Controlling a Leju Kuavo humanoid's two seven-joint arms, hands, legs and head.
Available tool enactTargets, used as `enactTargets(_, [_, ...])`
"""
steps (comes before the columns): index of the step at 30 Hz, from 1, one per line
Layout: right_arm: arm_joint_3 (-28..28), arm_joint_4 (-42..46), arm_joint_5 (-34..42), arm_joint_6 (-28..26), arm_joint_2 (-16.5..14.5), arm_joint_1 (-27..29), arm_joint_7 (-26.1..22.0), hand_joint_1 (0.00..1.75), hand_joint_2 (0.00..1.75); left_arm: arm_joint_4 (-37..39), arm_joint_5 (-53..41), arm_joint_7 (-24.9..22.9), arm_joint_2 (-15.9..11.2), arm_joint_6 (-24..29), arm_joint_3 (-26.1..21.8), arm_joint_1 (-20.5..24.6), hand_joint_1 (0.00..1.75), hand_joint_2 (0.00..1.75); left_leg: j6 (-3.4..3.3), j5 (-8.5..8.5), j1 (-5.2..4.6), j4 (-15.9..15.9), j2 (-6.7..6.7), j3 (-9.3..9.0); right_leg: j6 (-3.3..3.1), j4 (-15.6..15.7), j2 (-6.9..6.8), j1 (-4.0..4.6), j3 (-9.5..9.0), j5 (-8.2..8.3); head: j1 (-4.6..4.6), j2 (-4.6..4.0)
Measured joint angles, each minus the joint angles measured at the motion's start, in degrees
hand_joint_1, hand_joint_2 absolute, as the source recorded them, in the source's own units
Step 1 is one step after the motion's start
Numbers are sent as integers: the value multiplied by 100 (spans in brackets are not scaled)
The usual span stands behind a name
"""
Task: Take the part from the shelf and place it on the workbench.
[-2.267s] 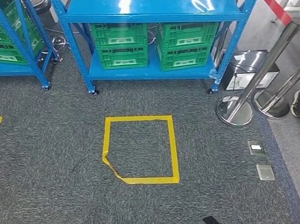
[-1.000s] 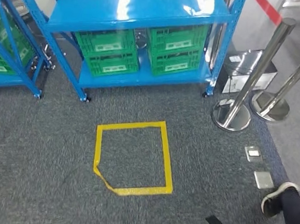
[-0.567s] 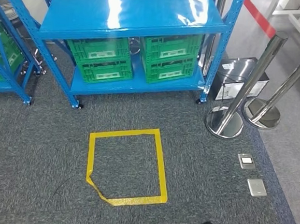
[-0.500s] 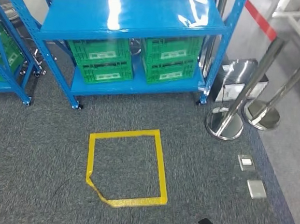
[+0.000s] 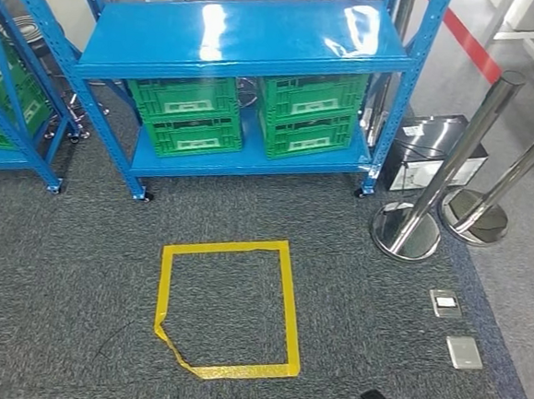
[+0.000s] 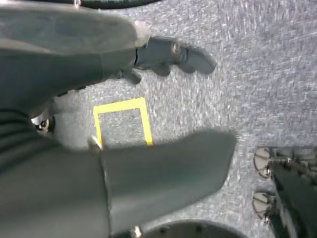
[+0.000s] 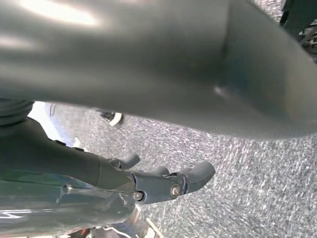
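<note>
The view has swung slightly; blue shelf (image 5: 249, 41) sits a little lower in frame.
Both hands, left hand (image 6: 112, 124) and right hand (image 7: 149, 119), hang with fingers spread and nothing in them; green crates (image 5: 187, 115) on the bottom tier, steel stanchions (image 5: 416, 220) to the right; I cannot tell where the part is.

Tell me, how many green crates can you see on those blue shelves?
At least 5. Two stacked on the left and two stacked on the right of the middle rack's bottom shelf; more green crates sit partly hidden on the neighbouring rack.
</note>
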State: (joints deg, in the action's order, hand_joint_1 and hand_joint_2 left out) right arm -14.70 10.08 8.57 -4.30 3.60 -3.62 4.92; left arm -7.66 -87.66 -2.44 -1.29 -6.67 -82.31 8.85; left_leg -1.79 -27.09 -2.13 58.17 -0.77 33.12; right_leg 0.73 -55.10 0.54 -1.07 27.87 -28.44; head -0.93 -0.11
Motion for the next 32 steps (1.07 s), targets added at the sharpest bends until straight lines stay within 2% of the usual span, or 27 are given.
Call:
enactTargets(3, [-2,0,0,5,2,-5,54,0,0,1,-1,-16,12,0,0,-2,0,175,138,-513,123,1192,27,585,-49,2,-18,-7,-1,-7,50,0])
enactTargets(4, [-3,0,0,8,3,-5,74,0,0,1,-1,-19,15,0,0,-3,0,175,158,-561,158,1444,30,725,-49,2,-21,-10,-5,-11,52,0])
enactTargets(5, [-4,0,0,10,4,-6,89,0,0,1,-1,-23,18,0,0,-5,0,175,168,-493,185,1467,32,757,-47,2,-21,-15,-14,-17,55,0])
enactTargets(6, [-5,0,0,13,5,-7,99,0,0,1,-1,-26,19,0,0,-5,0,175,167,-321,203,1242,34,667,-42,2,-18,-22,-29,-26,57,0])
enactTargets(8, [-7,1,0,14,5,-11,106,0,0,1,-1,-29,17,0,0,-2,0,175,139,106,213,389,35,274,-18,6,-11,-34,-65,-51,62,0])
enactTargets(9, [-7,2,0,14,5,-17,107,0,0,1,-1,-29,14,1,0,4,0,175,126,224,203,27,32,106,5,9,-5,-29,-73,-66,68,0])
enactTargets(10, [-7,2,0,13,5,-22,109,0,0,1,-1,-29,12,1,0,9,0,175,113,272,191,-198,29,2,31,17,0,-24,-77,-78,69,0])
enactTargets(11, [-8,2,0,13,5,-27,111,0,0,1,-1,-29,11,2,0,12,0,175,103,255,177,-280,25,-31,60,32,3,-19,-79,-87,69,0])
enactTargets(14, [-11,2,0,19,7,-35,119,0,0,1,-1,-29,15,5,0,13,0,175,31,249,183,-374,26,-81,151,22,-4,-17,-100,-145,49,0])
enactTargets(15, [-12,2,0,20,7,-36,121,0,0,1,-1,-29,19,7,0,13,0,175,-2,256,192,-410,29,-106,167,-129,-11,-13,-45,-249,31,0])
enactTargets(16, [-12,2,0,21,8,-37,131,0,0,1,-1,-29,23,9,0,13,0,175,-30,257,194,-435,34,-128,175,-420,-18,-9,82,-418,4,0])
enactTargets(18, [-13,2,0,21,11,-36,156,0,0,1,-1,-28,29,11,0,13,0,175,-71,240,163,-437,39,-145,177,-1254,-23,5,493,-803,-54,0])
enactTargets(19, [-14,2,0,21,13,-34,174,0,0,1,-1,-27,31,11,0,13,0,175,-84,232,145,-435,39,-154,175,-1573,-23,10,664,-895,-79,0])
enactTargets(20, [-15,1,0,22,15,-32,186,0,0,1,-1,-27,32,11,0,11,0,175,-96,222,127,-432,36,-168,168,-1683,-24,12,739,-858,-98,0])
enactTargets(21, [-16,1,0,22,16,-31,193,0,0,1,-1,-27,32,11,0,9,0,175,-105,212,112,-427,31,-188,151,-1541,-24,15,697,-696,-114,0])
enactTargets(23, [-19,0,0,25,28,-34,202,0,0,1,-1,-29,37,11,0,5,0,175,-108,184,87,-412,23,-231,91,-752,-24,37,374,-219,-141,0])
enactTargets(24, [-20,0,0,30,37,-37,203,0,0,1,-1,-31,41,11,0,6,0,175,-98,167,69,-390,19,-237,63,-371,-25,49,219,-49,-144,0])
enactTargets(25, [-22,0,0,36,45,-40,205,0,0,1,-1,-31,46,11,0,6,0,175,-83,158,59,-374,18,-234,39,-124,-24,63,123,43,-138,0])
enactTargets(26, [-24,0,0,41,51,-41,205,0,0,1,-1,-32,48,11,0,6,0,131,-67,149,54,-359,16,-222,24,-16,-22,72,90,61,-125,0])
enactTargets(29, [-29,0,0,48,54,-38,200,0,0,1,-1,-34,44,10,1,6,0,0,-71,139,67,-348,18,-207,17,16,-14,86,93,72,-79,0])
enactTargets(32, [-32,0,0,51,54,-33,185,0,0,1,-1,-36,45,7,2,2,0,0,-63,147,77,-357,18,-209,11,18,-13,103,94,75,-58,0])
